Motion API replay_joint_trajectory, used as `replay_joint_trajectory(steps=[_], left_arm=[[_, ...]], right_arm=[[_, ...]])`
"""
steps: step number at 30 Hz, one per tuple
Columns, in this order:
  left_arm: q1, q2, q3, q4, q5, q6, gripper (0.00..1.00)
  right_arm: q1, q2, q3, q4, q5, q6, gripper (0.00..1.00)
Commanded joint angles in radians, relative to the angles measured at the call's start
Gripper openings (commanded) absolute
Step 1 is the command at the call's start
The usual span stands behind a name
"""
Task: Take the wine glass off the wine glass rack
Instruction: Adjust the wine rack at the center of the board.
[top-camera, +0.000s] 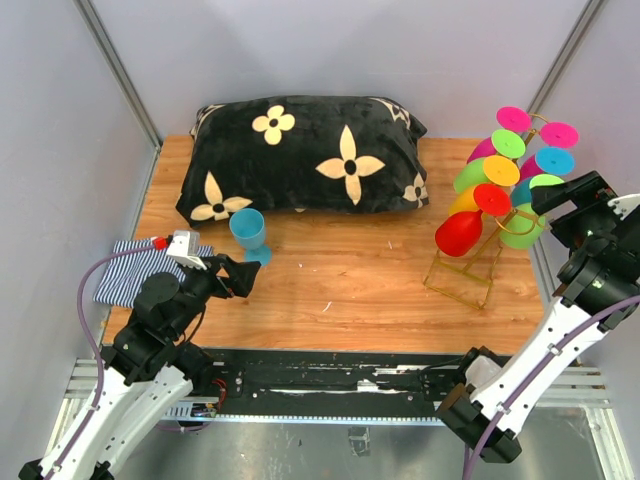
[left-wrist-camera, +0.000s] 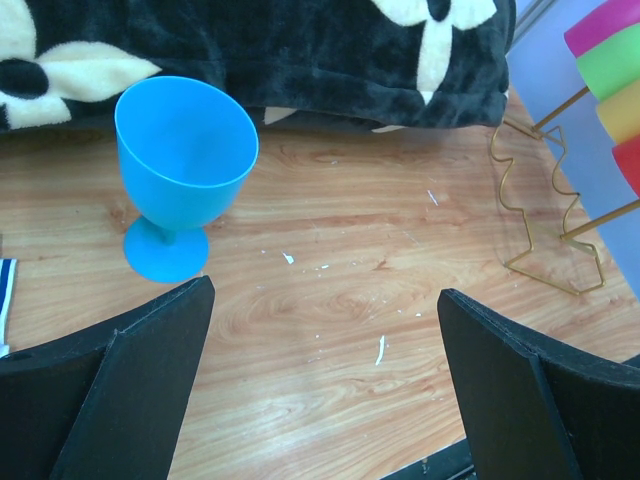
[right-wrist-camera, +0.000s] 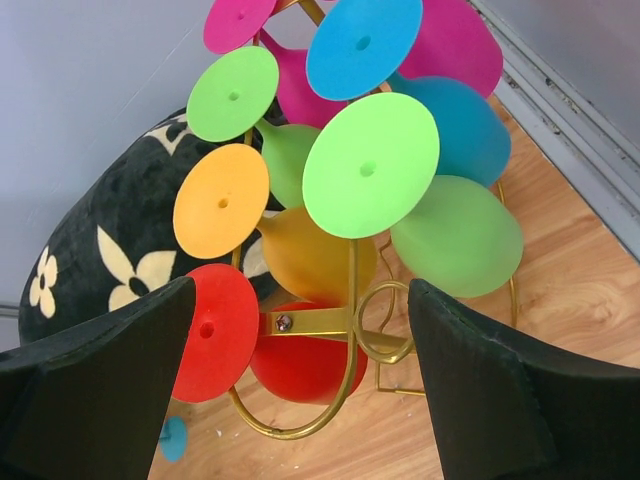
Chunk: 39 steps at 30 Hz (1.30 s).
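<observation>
The gold wire wine glass rack (top-camera: 468, 268) stands at the table's right side, with several coloured wine glasses hanging upside down on its slanted rails. The red glass (top-camera: 462, 230) hangs lowest on the left rail, and a light green glass (top-camera: 525, 225) hangs lowest on the right rail. My right gripper (top-camera: 548, 200) is open and empty just right of the rack's top. In the right wrist view the right gripper (right-wrist-camera: 300, 292) faces the rack's loops (right-wrist-camera: 350, 325), the red glass (right-wrist-camera: 300, 365) and the light green glass (right-wrist-camera: 455, 235). A blue wine glass (top-camera: 248, 233) stands upright on the table. My left gripper (top-camera: 238, 275) is open and empty just in front of it.
A black pillow with cream flowers (top-camera: 305, 150) lies along the back of the table. A striped cloth (top-camera: 135, 270) lies at the left edge under the left arm. In the left wrist view the blue glass (left-wrist-camera: 185, 150) is upper left and the rack base (left-wrist-camera: 545, 230) is at right.
</observation>
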Motion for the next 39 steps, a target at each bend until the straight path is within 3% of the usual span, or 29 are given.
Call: replay_joint_trajectory(steps=[1,7,18,28,39], left_arm=[[0.006,-0.005,-0.01,0.019,-0.002,0.013,1.0],[0.006,-0.009,-0.012,0.016,-0.003,0.012,1.0],[0.005,-0.007,-0.011,0.014,-0.007,0.009,1.0],[0.006,0.002,-0.011,0.016,-0.006,0.012,1.0],[0.006,-0.002,-0.012,0.014,-0.007,0.012,1.0]], right_arm=[[-0.005,-0.005,-0.005,-0.015,-0.03,0.03,0.88],[-0.004,-0.001,-0.001,-0.059,0.07,-0.038,0.91],[0.003,-0.009,-0.081,0.05,-0.079,0.087,0.89],[0.038,-0.005,-0.086,0.099,-0.118,0.139,0.89],[0.259,0.01,-0.095,0.122,0.042,0.164,0.89]])
